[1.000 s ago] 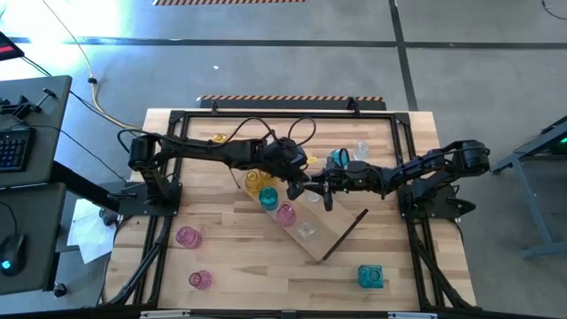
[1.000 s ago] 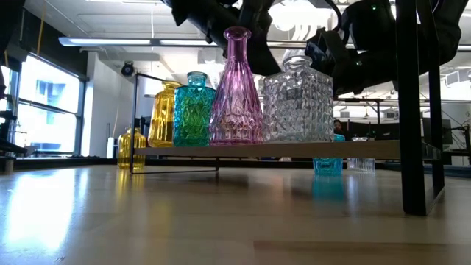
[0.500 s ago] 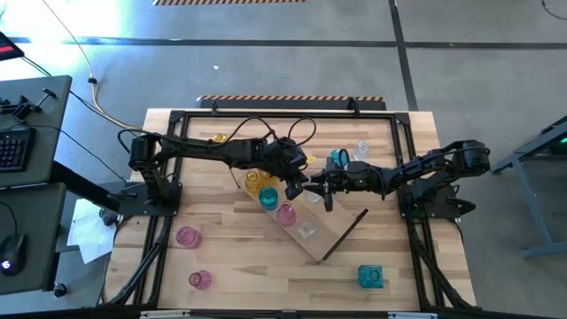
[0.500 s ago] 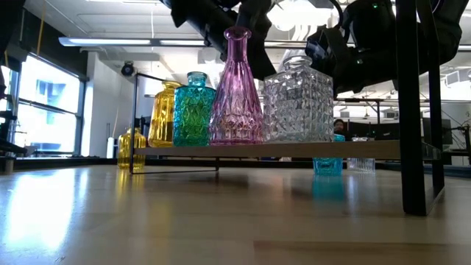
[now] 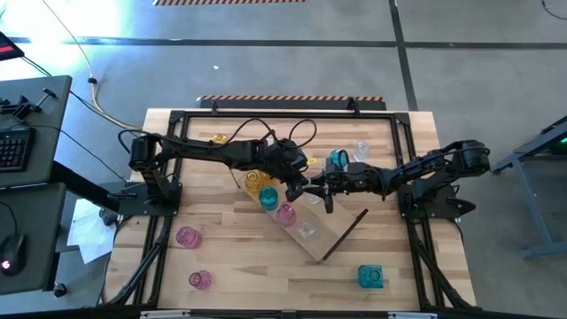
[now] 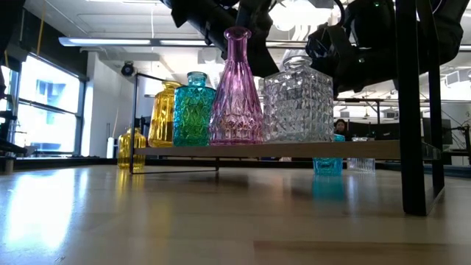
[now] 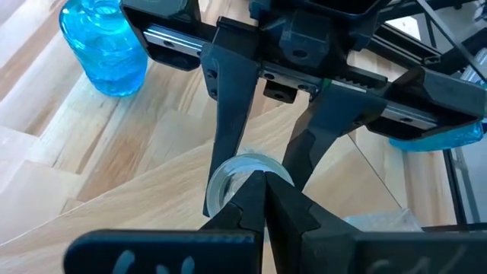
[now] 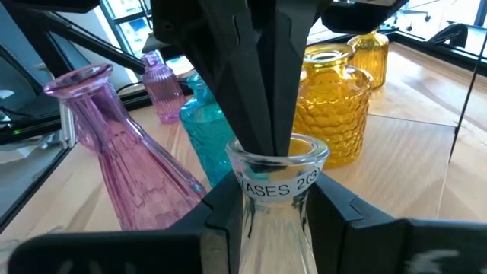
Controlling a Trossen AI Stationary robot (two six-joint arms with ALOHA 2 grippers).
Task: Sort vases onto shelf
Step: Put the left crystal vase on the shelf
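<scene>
Lab or workshop: concrete floor (image 5: 266, 71), hazard tape (image 5: 292, 98), keyboard (image 5: 12, 146), ceiling strip lights (image 6: 140, 42).

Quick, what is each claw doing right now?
Left gripper: shut, tips poked into the clear vase mouth.
Right gripper: shut on that vase's neck.

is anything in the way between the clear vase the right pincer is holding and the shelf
Nothing visible. The right pincer grips the clear vase by its neck at the shelf, beside the pink vase; the shut left pincer is in its mouth.

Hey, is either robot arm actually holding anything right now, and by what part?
The right gripper clamps the clear vase by its neck, under the rim. The left gripper, shut, pokes into its mouth.
</scene>
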